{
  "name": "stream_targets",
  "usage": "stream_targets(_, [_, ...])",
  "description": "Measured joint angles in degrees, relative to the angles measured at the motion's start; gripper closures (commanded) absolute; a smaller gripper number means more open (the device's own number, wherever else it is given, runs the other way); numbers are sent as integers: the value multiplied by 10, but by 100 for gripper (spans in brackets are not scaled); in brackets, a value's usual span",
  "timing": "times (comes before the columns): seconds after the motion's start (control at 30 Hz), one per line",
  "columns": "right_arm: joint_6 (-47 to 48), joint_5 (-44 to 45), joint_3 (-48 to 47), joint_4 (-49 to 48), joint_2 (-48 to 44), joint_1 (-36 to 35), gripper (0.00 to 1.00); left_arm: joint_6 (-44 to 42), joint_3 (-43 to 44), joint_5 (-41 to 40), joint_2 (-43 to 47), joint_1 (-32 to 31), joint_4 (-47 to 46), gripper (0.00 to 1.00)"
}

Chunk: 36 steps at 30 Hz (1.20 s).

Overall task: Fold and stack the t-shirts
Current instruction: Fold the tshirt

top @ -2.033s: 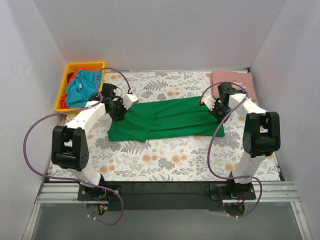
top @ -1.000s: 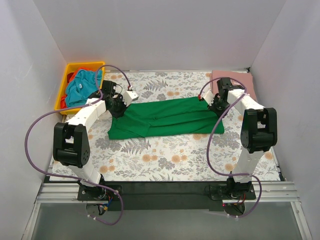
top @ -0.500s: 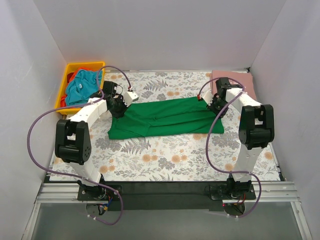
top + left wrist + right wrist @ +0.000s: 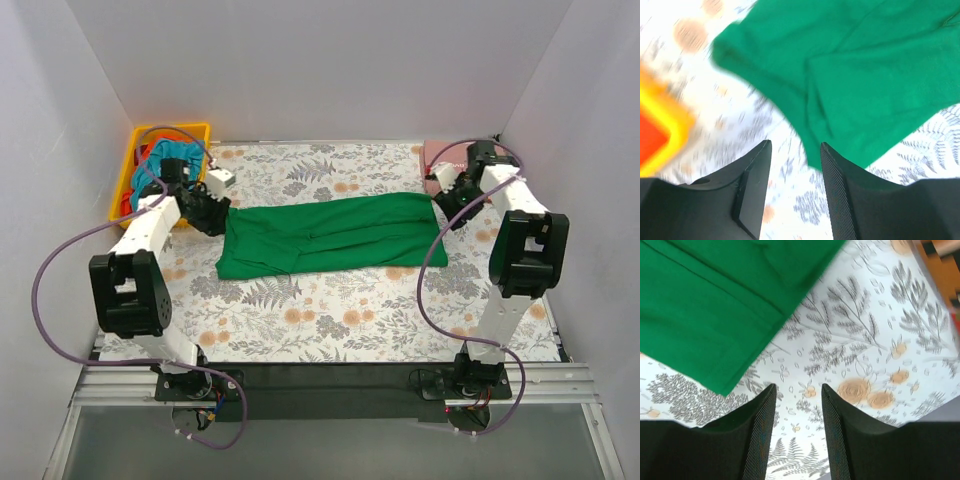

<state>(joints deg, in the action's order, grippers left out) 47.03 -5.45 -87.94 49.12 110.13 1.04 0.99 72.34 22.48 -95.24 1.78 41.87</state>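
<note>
The large green t-shirt lies folded into a long band across the middle of the floral cover. My left gripper is open and empty just off its left end; in the left wrist view the shirt lies ahead of the jaws. My right gripper is open and empty just off the shirt's right end; the right wrist view shows the shirt's corner to the left. A pink t-shirt lies at the back right, partly behind the right arm. A teal t-shirt and a red one are in the bin.
The yellow bin stands at the back left, close behind the left wrist, and shows blurred in the left wrist view. White walls enclose the floral table cover on three sides. Purple cables loop off both arms.
Both grippers were at the green shirt's ends and have drawn outward off it, the left toward the bin, the right toward the pink shirt. The green shirt still lies flat.
</note>
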Motion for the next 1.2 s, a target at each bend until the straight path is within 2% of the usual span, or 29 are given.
stream_targets(0.1, [-28,-50,-9,34,-14,49,52,28,-25,27,45,53,12,55])
stream_targets(0.13, [-38,-66,-6,45,-18,62,52,38,-40,33,61,62,14,52])
stream_targets(0.2, [-56,-95,11,62,-29,77,53,57,-75,48,91,68,18,46])
stream_targets(0.27, [-73,-121,33,76,-33,79,52,75,-110,64,109,66,20,45])
stream_targets(0.3, [-80,-132,43,82,-33,78,50,83,-125,72,112,64,24,39])
stream_targets(0.4, [-101,-154,61,90,-30,76,49,107,-157,87,112,67,23,36])
stream_targets(0.97, [-141,-179,103,59,9,77,49,160,-194,123,85,68,-12,34])
stream_targets(1.03, [-141,-179,111,56,10,77,50,162,-195,122,84,68,-15,34])
stream_targets(1.2, [-143,-179,116,47,13,77,63,165,-196,120,79,68,-25,36])
